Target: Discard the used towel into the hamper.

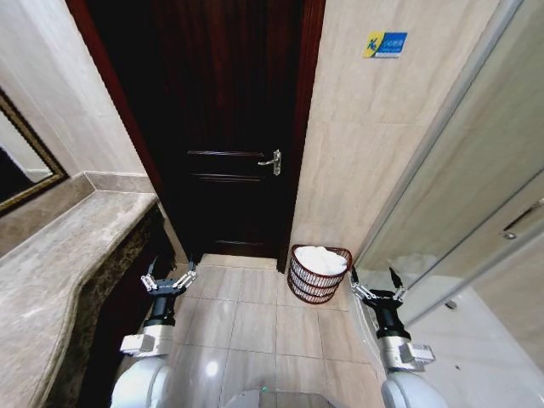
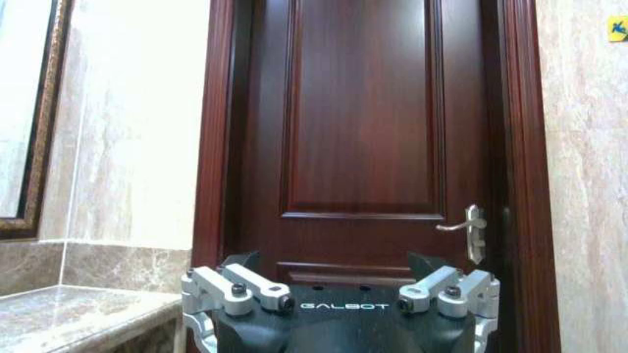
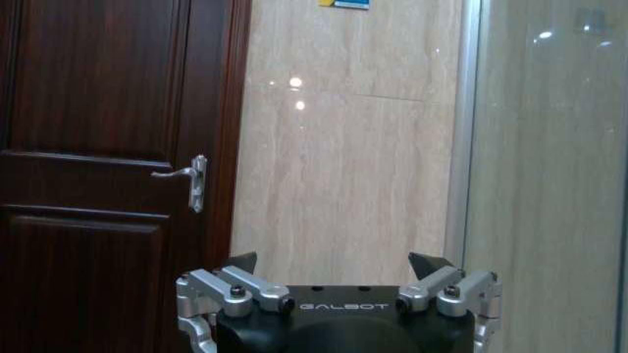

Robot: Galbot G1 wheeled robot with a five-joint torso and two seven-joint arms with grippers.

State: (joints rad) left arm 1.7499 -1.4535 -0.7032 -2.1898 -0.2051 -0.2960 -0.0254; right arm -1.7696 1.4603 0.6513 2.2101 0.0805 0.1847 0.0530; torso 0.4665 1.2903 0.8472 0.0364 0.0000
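Looking down from the head view, we've got our left gripper and right gripper both spread wide and holding nothing, low over glossy tile floor, hemmed by the marble counter on our left and a glass panel on our right. Past them the ribbed wire hamper sits by the wall, with the white towel heaped inside. Farthest off, our wrist views catch the dark wood door and its metal handle.

Hamper stands between door and glass partition; tiled floor open.
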